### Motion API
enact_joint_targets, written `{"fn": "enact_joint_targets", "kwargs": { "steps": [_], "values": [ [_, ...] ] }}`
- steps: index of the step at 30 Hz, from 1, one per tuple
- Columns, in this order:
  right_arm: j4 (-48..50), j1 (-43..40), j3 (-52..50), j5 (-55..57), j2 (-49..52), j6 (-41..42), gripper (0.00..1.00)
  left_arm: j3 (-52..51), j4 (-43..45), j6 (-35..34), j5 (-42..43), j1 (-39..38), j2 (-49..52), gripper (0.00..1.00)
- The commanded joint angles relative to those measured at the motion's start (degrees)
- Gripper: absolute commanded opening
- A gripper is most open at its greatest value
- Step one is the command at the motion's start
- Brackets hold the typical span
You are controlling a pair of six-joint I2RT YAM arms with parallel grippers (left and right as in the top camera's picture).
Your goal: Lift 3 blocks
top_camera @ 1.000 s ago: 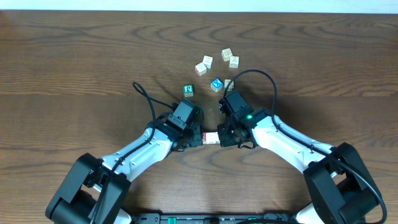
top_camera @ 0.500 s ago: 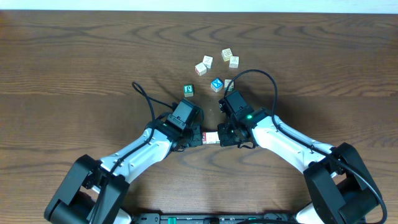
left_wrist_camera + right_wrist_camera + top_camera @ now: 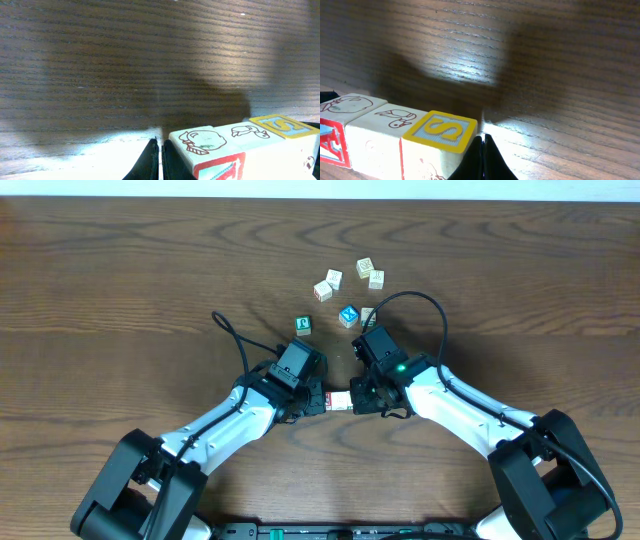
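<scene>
Wooden blocks (image 3: pixel 339 401), three in a row, sit pinned end to end between the closed tips of the left gripper (image 3: pixel 325 402) and right gripper (image 3: pixel 353 401), on the robot's side of the blue cube (image 3: pixel 348 315); neither pincer grips anything itself. Only the wrist views show faces: a yellow S in a yellow border on the S block (image 3: pixel 440 131) against the right gripper, a line-drawn bird on the middle block (image 3: pixel 390 117), a round fruit on the red-edged block (image 3: pixel 347 106). Overhead alone shows a green cube (image 3: pixel 303 326) left of the blue cube and pale cubes (image 3: pixel 334 278) beyond it, lettering too small to read
</scene>
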Motion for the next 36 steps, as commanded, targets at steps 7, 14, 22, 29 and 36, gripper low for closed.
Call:
{"fn": "enact_joint_targets", "kwargs": {
  "steps": [7, 14, 22, 29, 36],
  "values": [
    [1.42, 4.92, 3.08, -14.49, -1.25, 0.11, 0.01, 1.95, 3.32, -1.14, 10.23, -2.14, -4.17, 0.07],
    [0.37, 4.92, 3.23, -14.49, -1.25, -0.33, 0.01, 1.95, 3.32, -1.18, 10.25, -2.14, -4.26, 0.08],
    [-0.48, 4.94, 4.07, -14.49, -1.25, -0.61, 0.01, 2.05, 2.86, -1.81, 10.25, -2.14, -4.28, 0.07],
    [-0.94, 4.94, 4.61, -14.49, -1.27, -1.01, 0.01, 2.89, 1.97, -1.79, 10.25, -2.14, -4.28, 0.07],
    [-0.94, 4.94, 4.63, -14.47, -1.57, -1.16, 0.01, 4.13, 1.60, -1.75, 10.25, -2.14, -4.28, 0.07]
  ]
}}
